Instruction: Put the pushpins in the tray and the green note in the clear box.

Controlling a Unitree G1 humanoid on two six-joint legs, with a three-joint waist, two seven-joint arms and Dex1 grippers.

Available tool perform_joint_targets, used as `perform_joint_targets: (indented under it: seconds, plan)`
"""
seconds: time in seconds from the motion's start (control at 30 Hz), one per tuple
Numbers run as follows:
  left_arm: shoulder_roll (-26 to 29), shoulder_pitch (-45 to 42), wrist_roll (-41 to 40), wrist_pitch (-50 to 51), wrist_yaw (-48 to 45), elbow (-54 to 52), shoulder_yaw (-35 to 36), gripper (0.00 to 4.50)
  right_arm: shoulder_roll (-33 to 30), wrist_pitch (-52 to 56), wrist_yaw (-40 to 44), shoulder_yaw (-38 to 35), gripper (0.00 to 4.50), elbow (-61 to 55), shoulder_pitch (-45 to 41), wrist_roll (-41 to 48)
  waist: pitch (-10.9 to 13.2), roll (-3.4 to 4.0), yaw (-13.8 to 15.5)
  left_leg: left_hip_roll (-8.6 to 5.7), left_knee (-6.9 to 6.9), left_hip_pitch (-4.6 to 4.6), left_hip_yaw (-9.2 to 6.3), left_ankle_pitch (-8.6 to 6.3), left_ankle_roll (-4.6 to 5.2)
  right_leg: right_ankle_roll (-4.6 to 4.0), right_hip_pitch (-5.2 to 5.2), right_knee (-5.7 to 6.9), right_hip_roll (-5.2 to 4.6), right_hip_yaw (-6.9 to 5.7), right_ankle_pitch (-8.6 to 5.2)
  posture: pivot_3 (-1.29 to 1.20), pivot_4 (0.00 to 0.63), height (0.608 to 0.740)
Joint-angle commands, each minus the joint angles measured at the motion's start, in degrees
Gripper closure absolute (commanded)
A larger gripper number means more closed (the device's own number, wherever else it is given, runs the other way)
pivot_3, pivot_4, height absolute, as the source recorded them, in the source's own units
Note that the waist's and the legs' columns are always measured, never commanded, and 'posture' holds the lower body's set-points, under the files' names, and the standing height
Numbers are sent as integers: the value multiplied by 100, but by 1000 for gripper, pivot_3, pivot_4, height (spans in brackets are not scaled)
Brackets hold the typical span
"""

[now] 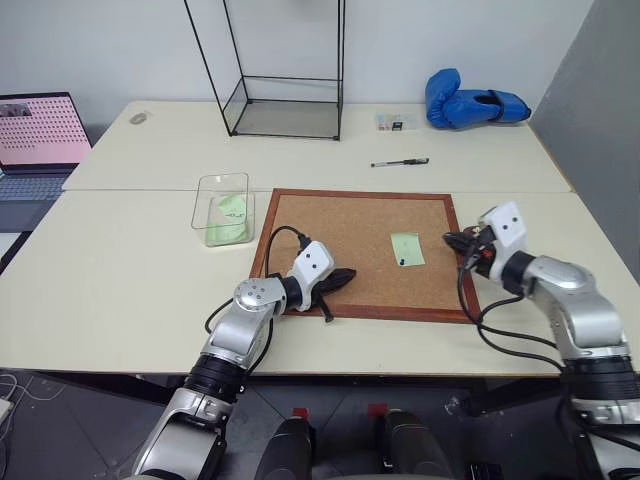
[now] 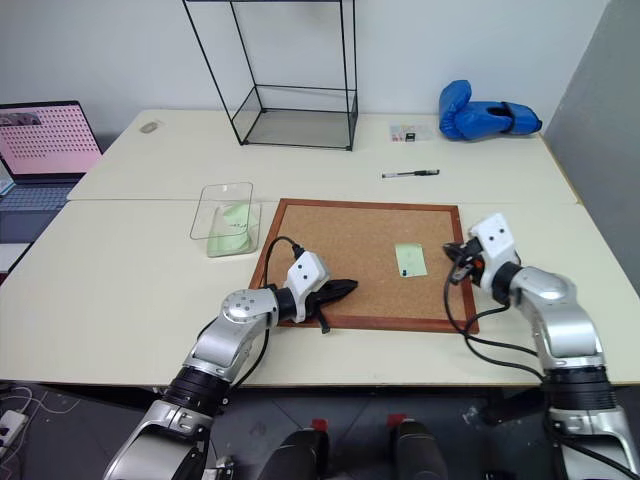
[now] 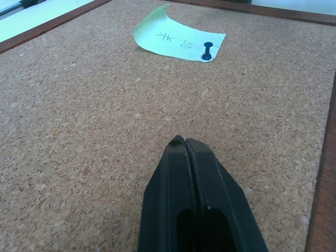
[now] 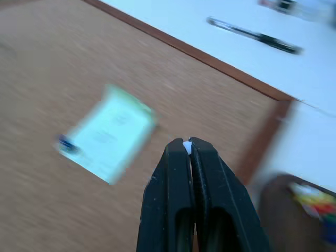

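The right claw [image 4: 188, 148] is clamped on a small white object at its tips, probably a pin head, above the right part of the cork board. The left claw [image 3: 185, 144] rests closed and empty on the cork board [image 1: 330, 225]. One pushpin [image 3: 207, 51] pins the green note [image 1: 407, 248], between both claws.

My left gripper [image 3: 185, 140] has its two black fingers pressed together with nothing between them, low over the cork board [image 3: 94, 131]. Ahead of the tips, well apart from them, the green note [image 3: 176, 37] lies on the cork, one corner curling up, dark handwriting on it. A blue pushpin [image 3: 207, 50] stands in it near one edge.
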Motion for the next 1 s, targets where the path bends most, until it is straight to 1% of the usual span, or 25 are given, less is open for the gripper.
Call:
perform_joint_targets:
  seconds: [0.03, 0.27, 0.33, 0.4, 0.43, 0.5, 0.67, 0.77, 0.8, 0.9, 1.0]
  plan:
    - [3, 154, 245, 145, -50, 333, -308, 4500, -312, -539, -286, 82, 4492, 366, -129, -604, -1, 1, -4, 0, 0, 0, 1, 0, 0, 0, 0, 0, 0, 1, 0, 0, 150, 740]
    - [-16, 137, 252, 108, -75, 347, -345, 4500, -441, -1032, -653, 366, 4492, 1035, -290, -1302, -6, 8, -4, -1, 1, 0, 3, 0, 0, 0, 0, 0, 0, 3, 0, 0, 150, 740]
    - [-20, 141, 256, 101, -60, 353, -343, 4500, -438, -1081, -676, 411, 4040, 1184, -343, -1406, -6, 8, -3, -1, 1, 0, 2, 0, 0, 0, 1, 0, 0, 2, 0, 0, 150, 740]
    - [-20, 148, 260, 93, -49, 361, -339, 4500, -440, -1141, -685, 455, 3717, 1310, -379, -1481, -6, 8, 1, -2, 1, 0, 2, 0, 0, 1, 1, 0, 0, 3, 0, 0, 150, 740]
    - [-17, 155, 260, 90, -43, 361, -334, 4500, -430, -1155, -679, 457, 3331, 1352, -397, -1493, -6, 8, 2, -2, 1, 0, 2, 0, 0, 1, 2, 0, -1, 3, 0, 0, 150, 740]
    - [-8, 167, 258, 84, -34, 363, -322, 4500, -400, -1163, -661, 442, 3022, 1406, -444, -1503, -6, 8, 2, -2, 1, 0, 2, 0, 0, 1, 2, 0, -1, 3, 0, 0, 150, 740]
    - [-20, 181, 259, 88, -8, 355, -319, 4500, -406, -1152, -665, 363, 2067, 1491, -569, -1484, -8, 10, 0, -2, 1, 1, 2, 0, 0, 0, 2, 1, -1, 3, 0, 0, 150, 740]
    - [-31, 174, 262, 71, -5, 378, -320, 4500, -434, -1084, -637, 259, 1498, 1446, -641, -1397, -8, 11, 0, -2, 1, 1, 2, 0, 0, 1, 2, 0, -1, 3, 0, 0, 150, 740]
    - [-35, 171, 263, 65, -4, 385, -320, 4500, -453, -1038, -606, 198, 1381, 1379, -662, -1337, -8, 11, 0, -2, 1, 1, 2, 0, 0, 1, 2, 0, -1, 2, 0, 0, 150, 740]
    - [-40, 169, 266, 50, -7, 399, -319, 4500, -474, -866, -354, 8, 723, 1093, -690, -1005, -8, 11, 0, -2, 1, 0, 2, 0, 0, 1, 2, 0, -1, 3, 0, 0, 150, 740]
    - [-39, 166, 277, 37, -17, 413, -326, 4500, -399, -418, 300, -65, 723, 477, -507, -377, -8, 11, 0, -2, 1, 0, 1, 0, 0, 1, 3, 0, -1, 3, 0, 0, 150, 740]
